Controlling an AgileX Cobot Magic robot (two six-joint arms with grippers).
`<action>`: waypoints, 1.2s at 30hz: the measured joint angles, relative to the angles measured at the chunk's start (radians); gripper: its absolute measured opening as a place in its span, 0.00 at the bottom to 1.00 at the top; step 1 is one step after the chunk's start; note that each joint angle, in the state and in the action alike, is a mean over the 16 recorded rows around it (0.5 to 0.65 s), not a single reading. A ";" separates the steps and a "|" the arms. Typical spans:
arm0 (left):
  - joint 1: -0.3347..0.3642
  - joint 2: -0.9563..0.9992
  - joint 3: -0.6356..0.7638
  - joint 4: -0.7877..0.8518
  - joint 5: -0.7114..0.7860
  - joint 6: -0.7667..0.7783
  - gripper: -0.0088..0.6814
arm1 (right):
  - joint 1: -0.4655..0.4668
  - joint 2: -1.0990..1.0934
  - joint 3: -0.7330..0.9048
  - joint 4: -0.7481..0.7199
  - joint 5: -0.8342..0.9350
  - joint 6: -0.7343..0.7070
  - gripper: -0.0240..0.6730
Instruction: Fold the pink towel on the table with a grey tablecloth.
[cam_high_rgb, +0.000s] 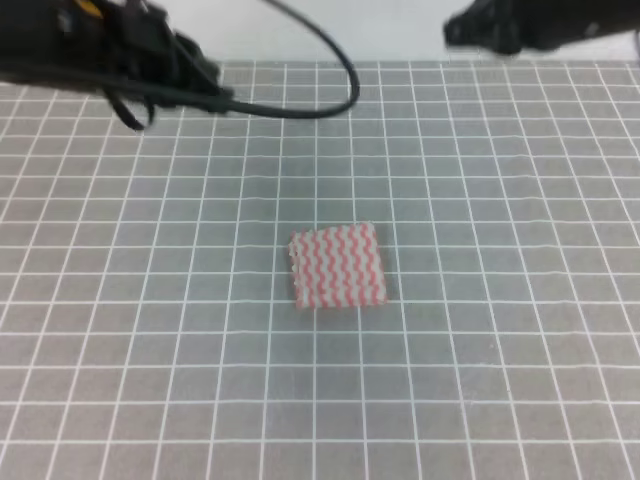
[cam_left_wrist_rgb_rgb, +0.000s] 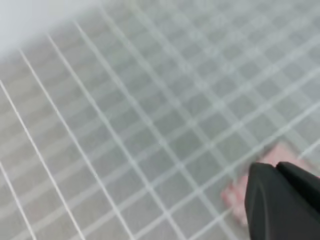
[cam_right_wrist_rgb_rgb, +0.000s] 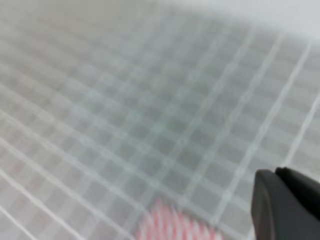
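Worktop: grey cloth-covered worktop (cam_high_rgb: 480, 300) ruled with a grid of thin white lines, filling the exterior view.
Towel: small pink-and-white zigzag-striped cloth towel (cam_high_rgb: 338, 266) lies flat as a compact square mid-worktop, well apart from both jaws, nearer the camera than either.
Left jaws (cam_high_rgb: 205, 80): black, raised at the far left edge, a dark cable looping beside them; opening cannot be told.
Right jaws (cam_high_rgb: 470, 32): black, raised at the far right edge; opening cannot be told.

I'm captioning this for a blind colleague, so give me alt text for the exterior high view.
A small pink towel with wavy white stripes lies flat near the middle of a table with a grey tablecloth gridded in white lines. Two black robot arms sit at the far edge, left arm and right arm, both well away from the towel.
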 joint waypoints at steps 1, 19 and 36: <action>0.001 -0.040 0.017 0.011 -0.009 -0.019 0.01 | -0.002 -0.035 0.015 0.005 -0.017 0.000 0.01; -0.004 -0.820 0.539 0.285 -0.084 -0.432 0.01 | -0.003 -0.670 0.629 0.166 -0.447 -0.062 0.01; -0.003 -1.169 0.683 0.426 0.303 -0.586 0.01 | -0.004 -1.071 1.008 0.236 -0.449 -0.103 0.01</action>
